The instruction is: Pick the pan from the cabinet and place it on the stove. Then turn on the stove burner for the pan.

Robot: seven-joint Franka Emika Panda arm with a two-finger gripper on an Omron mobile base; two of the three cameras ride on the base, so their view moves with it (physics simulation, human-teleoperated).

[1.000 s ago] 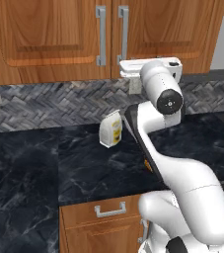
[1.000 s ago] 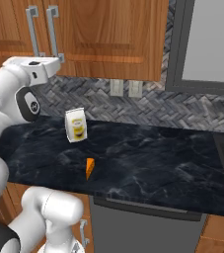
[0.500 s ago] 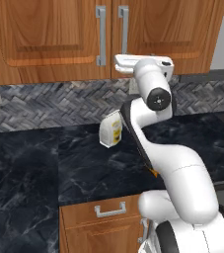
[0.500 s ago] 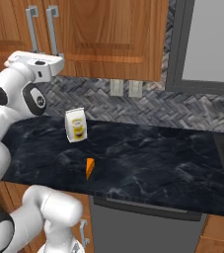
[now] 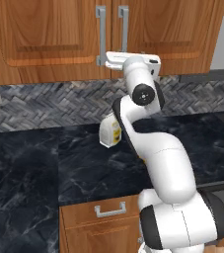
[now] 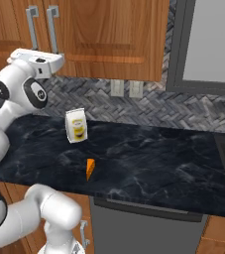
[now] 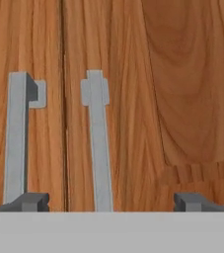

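Two brown doors of the cabinet (image 5: 59,39) are shut, with two silver bar handles side by side in the middle; the gripper (image 7: 111,201) is up high, right in front of these handles and close to the wood; its jaws are spread wide with nothing between them; the right door's handle (image 7: 97,143) stands between the two finger tips, and the left door's handle (image 7: 17,138) is just above the left tip; the pan cannot be seen, since the doors are shut; below the cabinet lies the dark bench (image 6: 148,163); a small white carton (image 6: 76,125) stands on the bench under the handles; an orange wedge (image 6: 89,168) sits nearer the front edge of the bench.
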